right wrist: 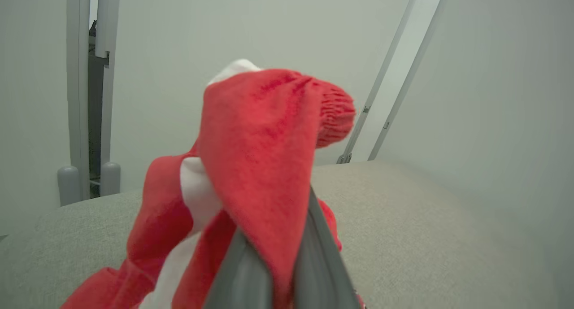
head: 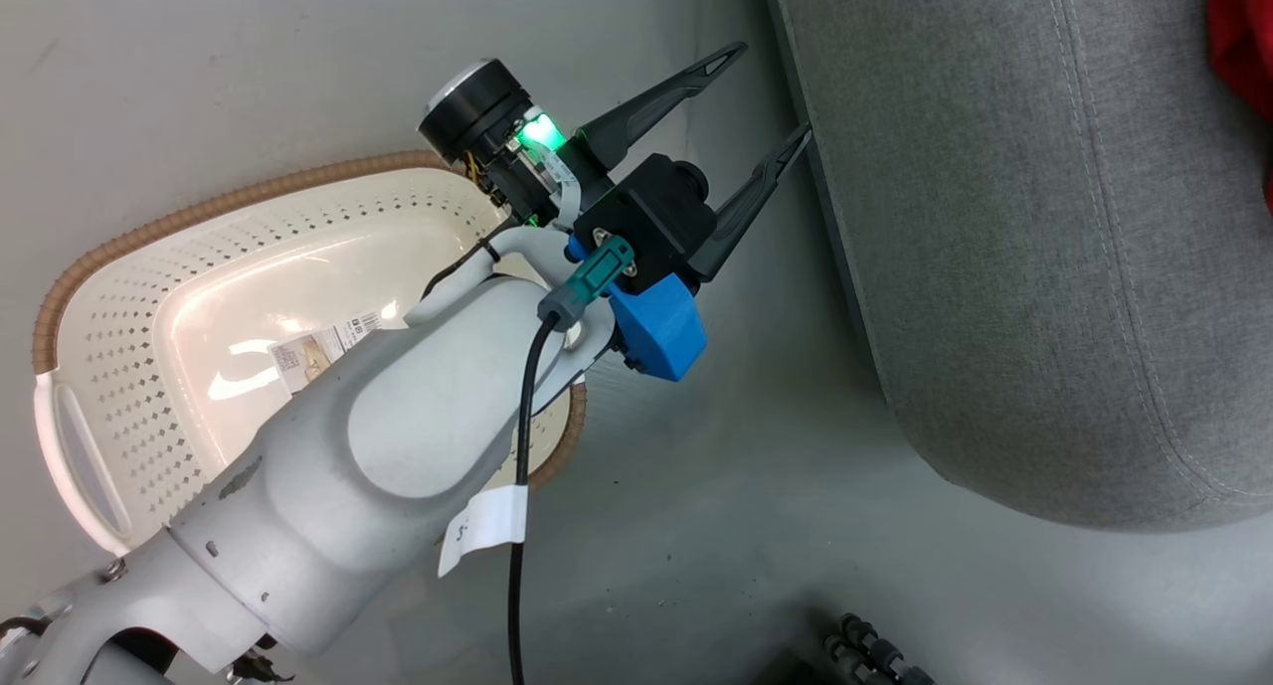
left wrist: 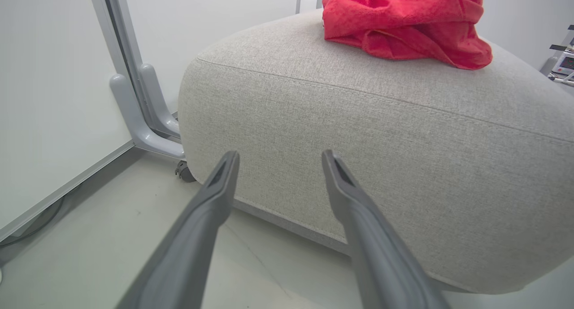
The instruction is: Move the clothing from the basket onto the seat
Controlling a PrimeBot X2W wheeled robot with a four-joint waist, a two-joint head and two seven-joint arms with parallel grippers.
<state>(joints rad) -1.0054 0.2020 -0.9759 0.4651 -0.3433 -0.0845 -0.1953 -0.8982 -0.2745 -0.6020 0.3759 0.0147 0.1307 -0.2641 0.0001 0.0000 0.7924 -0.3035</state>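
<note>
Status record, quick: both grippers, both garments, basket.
left gripper: open, empty, pointing at the seat's side
right gripper: shut on striped garment, held over seat
plain garment: lying on top of seat
basket: on floor, no clothing in its visible part
left to do: set down striped garment

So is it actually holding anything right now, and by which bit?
Yes: the right gripper is shut on the red-and-white striped garment, pinching a fold of its red cloth. The left gripper is open and empty.
</note>
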